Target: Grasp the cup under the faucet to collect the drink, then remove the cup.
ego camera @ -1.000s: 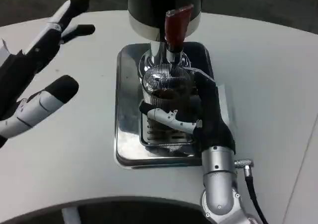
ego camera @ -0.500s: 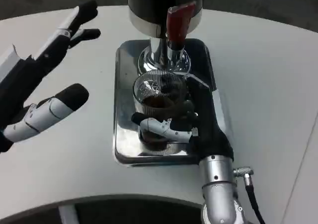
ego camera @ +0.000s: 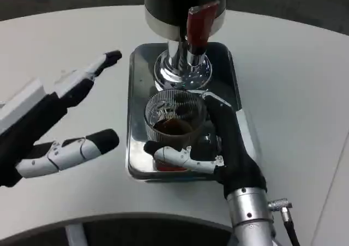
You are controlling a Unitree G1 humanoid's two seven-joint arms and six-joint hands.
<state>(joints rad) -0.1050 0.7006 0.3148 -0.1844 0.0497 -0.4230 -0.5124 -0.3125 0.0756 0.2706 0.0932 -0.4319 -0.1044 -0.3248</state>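
Cup [ego camera: 174,118], one only, ribbed clear glass with dark drink in the bottom, sits over the middle of the metal tray [ego camera: 136,93], toward its near edge, just in front of the faucet [ego camera: 182,66] rather than under it. Right hand [ego camera: 218,148] grasps it: fingers wrap the near side low down, palm against the right side. Left hand [ego camera: 60,126] hovers over the tabletop's left side, well apart from the tray, fingers spread, holding nothing. One dispenser [ego camera: 182,6] at the tray's far edge, one red lever [ego camera: 199,22] on it. Handling guess: glass is stiff, fragile, likely slick, though the ribs should help grip; partly filled, so moderately heavy and prone to slosh if tilted. Best hold looks like around the mid-to-lower wall, as now, kept upright. Drink is collected by the look of it; what's left is carrying the cup off the tray and setting it on the tabletop. Risk: catching the raised tray rim on the way out.
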